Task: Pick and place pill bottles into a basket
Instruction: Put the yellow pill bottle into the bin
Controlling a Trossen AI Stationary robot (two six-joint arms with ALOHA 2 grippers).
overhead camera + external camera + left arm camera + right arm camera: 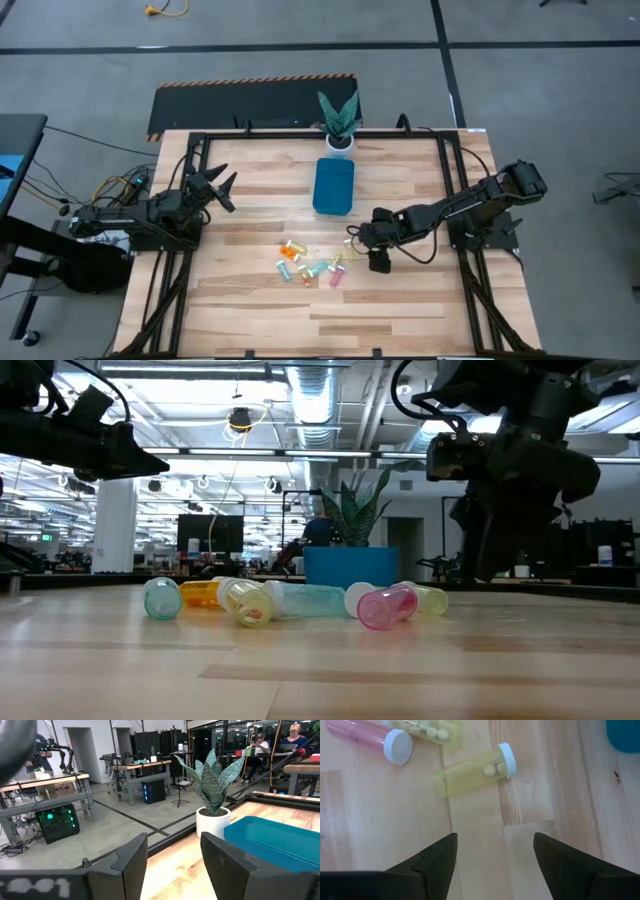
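- Right now the pill bottles point(310, 266) lie loose in a cluster on the table point(400, 310), near the empty basket point(333, 186).
- Your nearest target is the yellow bottle point(472, 772), lying on its side just ahead of the right gripper point(495, 852), whose fingers are parted and hold nothing.
- Line the fingers across its body, not the cap, then descend.
- Leave the left gripper point(222, 186) parked, fingers apart and holding nothing.

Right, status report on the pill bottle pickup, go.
Right pincer open, empty, hovering by yellow bottle. Left pincer open, parked at left edge. Pill bottles lying loose on the table. Basket empty, path clear.
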